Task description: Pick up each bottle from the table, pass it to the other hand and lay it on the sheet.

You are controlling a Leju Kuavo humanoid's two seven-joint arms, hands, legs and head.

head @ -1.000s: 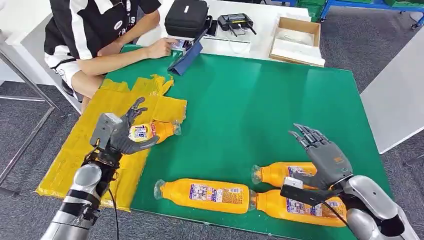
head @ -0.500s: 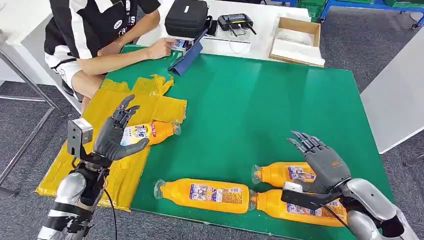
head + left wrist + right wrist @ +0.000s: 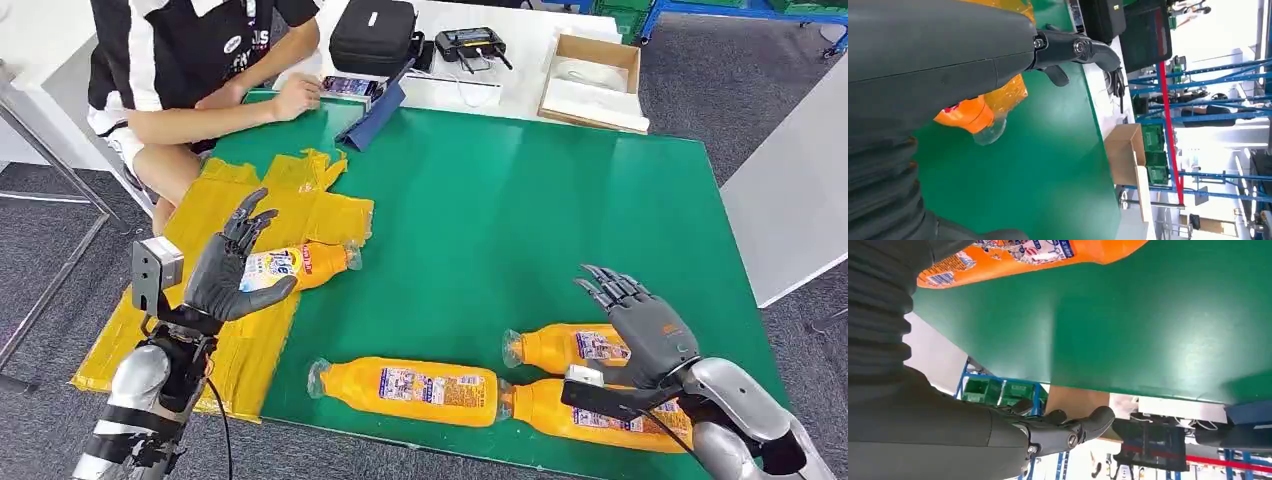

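Person's hand (image 3: 296,97) drawn back, green table (image 3: 520,220), grey carpet (image 3: 700,90)

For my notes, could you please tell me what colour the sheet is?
Yellow. The sheet shows best in the head view, with one bottle lying on it.

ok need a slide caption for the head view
Left hand open beside one bottle on the yellow sheet; right hand open above three bottles on the green table.

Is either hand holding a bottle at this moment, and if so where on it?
Neither. The left hand is open beside the bottle on the sheet; the right hand is open.
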